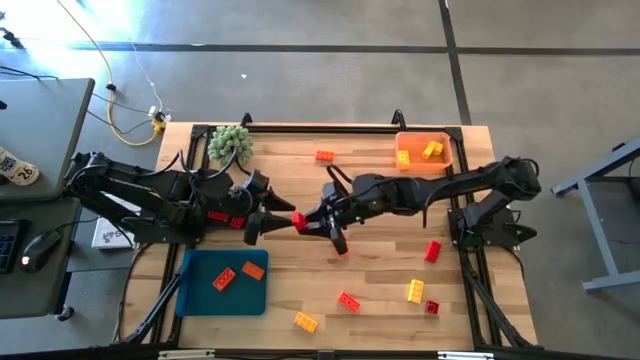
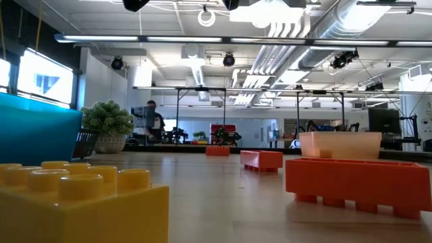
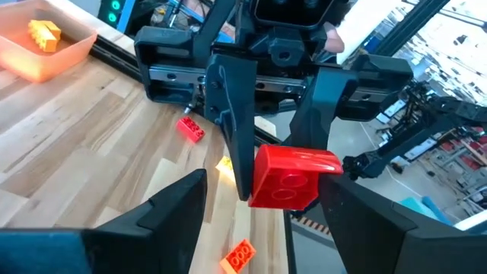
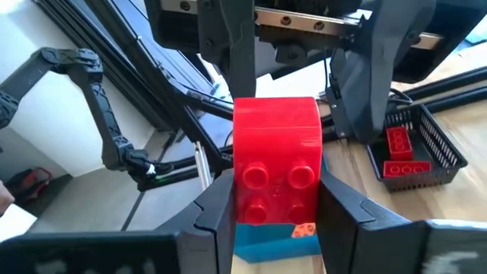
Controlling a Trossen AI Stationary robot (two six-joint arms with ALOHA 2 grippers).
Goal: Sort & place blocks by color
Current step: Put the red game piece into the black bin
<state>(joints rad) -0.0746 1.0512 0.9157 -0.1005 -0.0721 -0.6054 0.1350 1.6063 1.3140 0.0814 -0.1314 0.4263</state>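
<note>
Mid-desk, above the boards, your right gripper pinches a red block by its smooth sides, and your left gripper stands spread just beside it. It looks light, stiff and slick, so grab the flat faces, not the studs.
</note>
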